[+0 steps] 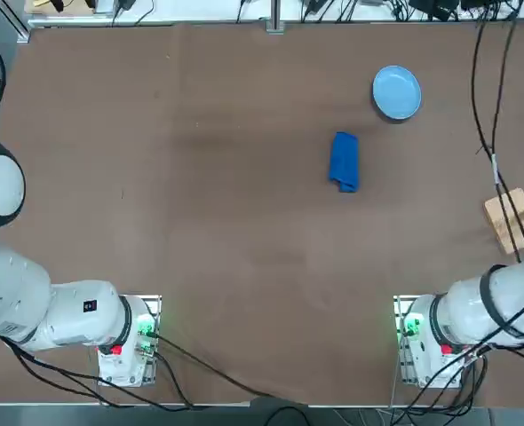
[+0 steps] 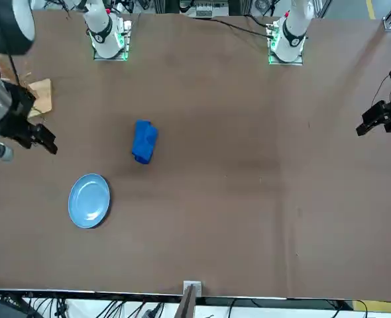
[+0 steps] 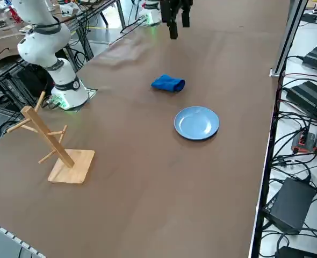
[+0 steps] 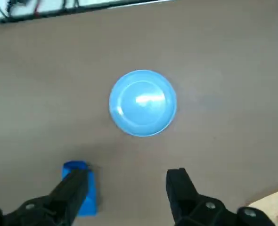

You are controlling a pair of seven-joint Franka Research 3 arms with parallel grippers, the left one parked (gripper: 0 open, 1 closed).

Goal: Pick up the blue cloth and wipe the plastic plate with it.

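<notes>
Soft, folded blue cloth (image 1: 344, 161) lies on the counter (image 1: 235, 195), long axis running from the robots' bases towards the smooth round plastic plate (image 1: 396, 92); the right pincer (image 4: 127, 181) gapes wide above

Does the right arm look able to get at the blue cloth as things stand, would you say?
Probably yes: the right gripper hangs open above the table, and nothing visible covers the blue cloth or separates them.

Blue oblong fabric cloth (image 1: 344, 160) lies left of light-blue round plastic plate (image 1: 396, 92) (apart); tan pegged wooden stand (image 3: 48, 138), right of both.
</notes>
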